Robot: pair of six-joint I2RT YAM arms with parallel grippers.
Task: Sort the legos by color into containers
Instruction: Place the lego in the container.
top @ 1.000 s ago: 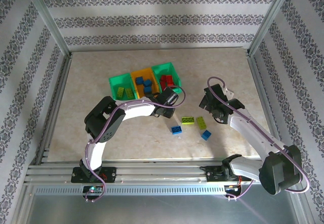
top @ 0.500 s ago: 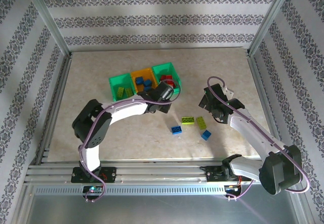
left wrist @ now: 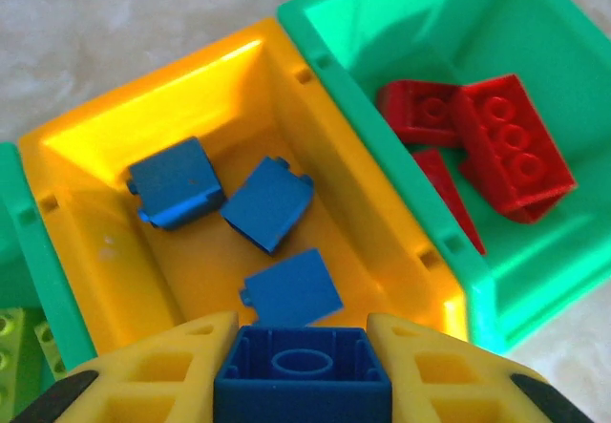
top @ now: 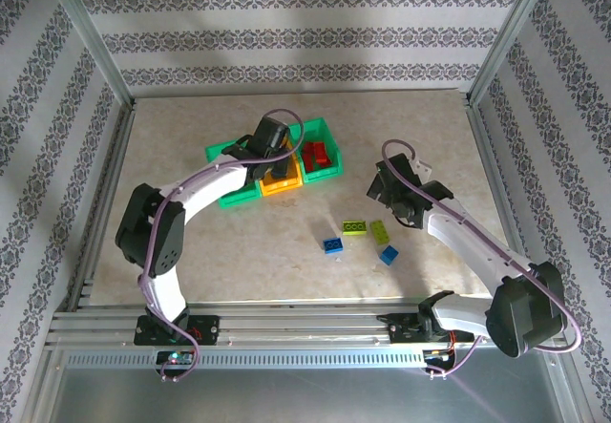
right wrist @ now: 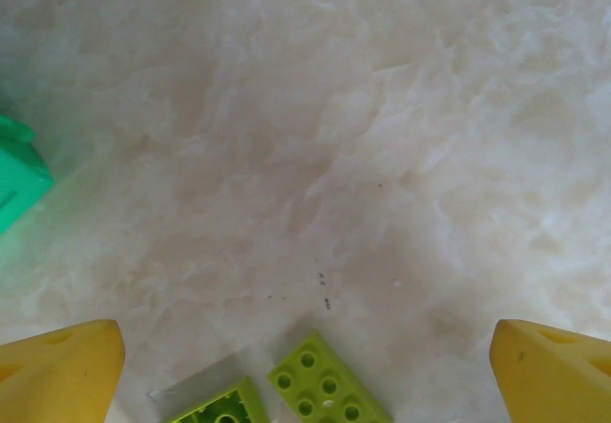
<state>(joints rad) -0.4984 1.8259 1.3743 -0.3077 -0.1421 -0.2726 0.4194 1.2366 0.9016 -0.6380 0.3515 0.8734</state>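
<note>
Four loose legos [top: 355, 226] lie lower centre with bare table around them; your right gripper [right wrist: 305, 351] hangs wide open and empty just upper right of them. Your left gripper [left wrist: 304, 337] has swung up from there, clamped on a blue brick [left wrist: 303, 380] over the orange-yellow bin [left wrist: 86, 141]. Clear the near wall and drop it beside the three blues [left wrist: 267, 203].

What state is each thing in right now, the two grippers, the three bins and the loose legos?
Left gripper: jaws shut on a blue brick, above the orange bin.
Right gripper: jaws open, empty, above the table.
Orange bin: holds three blue bricks.
Right green bin: holds red bricks.
Left green bin: holds yellow-green bricks.
Loose blue bricks: two, lying on the table.
Loose yellow-green bricks: two, lying on the table.
</note>
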